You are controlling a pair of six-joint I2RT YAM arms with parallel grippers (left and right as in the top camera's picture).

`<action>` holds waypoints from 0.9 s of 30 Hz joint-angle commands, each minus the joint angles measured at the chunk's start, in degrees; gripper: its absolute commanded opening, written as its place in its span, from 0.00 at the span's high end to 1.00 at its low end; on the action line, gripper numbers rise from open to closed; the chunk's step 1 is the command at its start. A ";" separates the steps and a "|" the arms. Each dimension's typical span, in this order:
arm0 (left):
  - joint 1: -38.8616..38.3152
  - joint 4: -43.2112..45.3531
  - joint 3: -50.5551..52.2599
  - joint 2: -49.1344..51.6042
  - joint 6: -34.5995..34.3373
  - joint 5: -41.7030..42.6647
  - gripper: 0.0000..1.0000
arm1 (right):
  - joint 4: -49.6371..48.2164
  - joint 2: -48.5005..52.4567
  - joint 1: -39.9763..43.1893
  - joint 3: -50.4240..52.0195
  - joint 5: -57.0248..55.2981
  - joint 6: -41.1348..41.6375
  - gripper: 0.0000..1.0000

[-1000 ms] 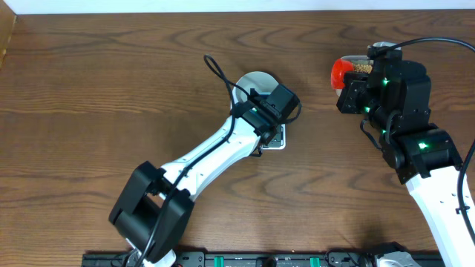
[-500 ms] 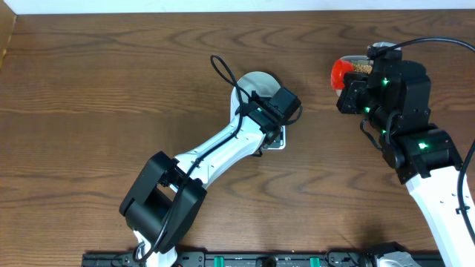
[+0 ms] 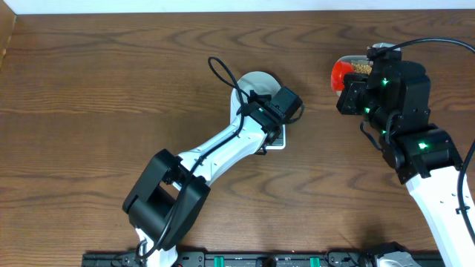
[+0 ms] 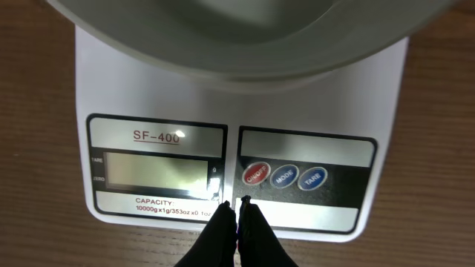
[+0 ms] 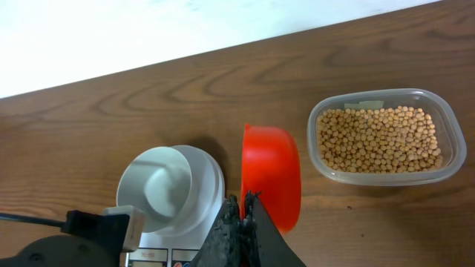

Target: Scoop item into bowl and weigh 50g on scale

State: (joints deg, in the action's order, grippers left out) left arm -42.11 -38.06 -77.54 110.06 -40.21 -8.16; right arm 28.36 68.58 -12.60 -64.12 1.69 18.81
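Note:
The white scale (image 4: 148, 89) lies under my left gripper (image 4: 237, 205), whose black fingers are shut and empty, their tips over the scale's front edge between the grey display (image 4: 156, 170) and the round buttons (image 4: 285, 176). No figure is legible on the display. The pale bowl (image 5: 159, 185) stands on the scale and looks empty. My right gripper (image 5: 245, 199) is shut on a red scoop (image 5: 271, 174), held just right of the bowl, with no beans showing on it. The tan beans (image 5: 378, 137) fill a clear plastic tub (image 5: 451, 159) to the right.
The left arm (image 3: 223, 148) reaches diagonally across the brown table to the scale (image 3: 276, 143). The right arm (image 3: 404, 111) stands at the right, beside the tub (image 3: 361, 67). A pale wall edge runs along the table's far side.
The left arm's elbow and base link have swung a little to the right, while its gripper stays over the scale. The right arm and the scoop have not moved.

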 commanded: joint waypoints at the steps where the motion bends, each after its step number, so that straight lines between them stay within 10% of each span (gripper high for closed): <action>1: -0.09 0.00 0.50 1.18 -0.81 -1.60 0.93 | 0.24 0.02 0.39 -1.49 -0.02 -0.63 0.99; 27: -0.09 2.84 0.52 4.50 -0.57 -1.60 0.93 | 0.15 0.02 0.39 -1.49 -0.02 -0.63 0.99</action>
State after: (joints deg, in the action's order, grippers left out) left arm -42.11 -35.53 -77.52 113.27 -40.49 -8.32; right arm 28.56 68.58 -12.60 -64.12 1.69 18.81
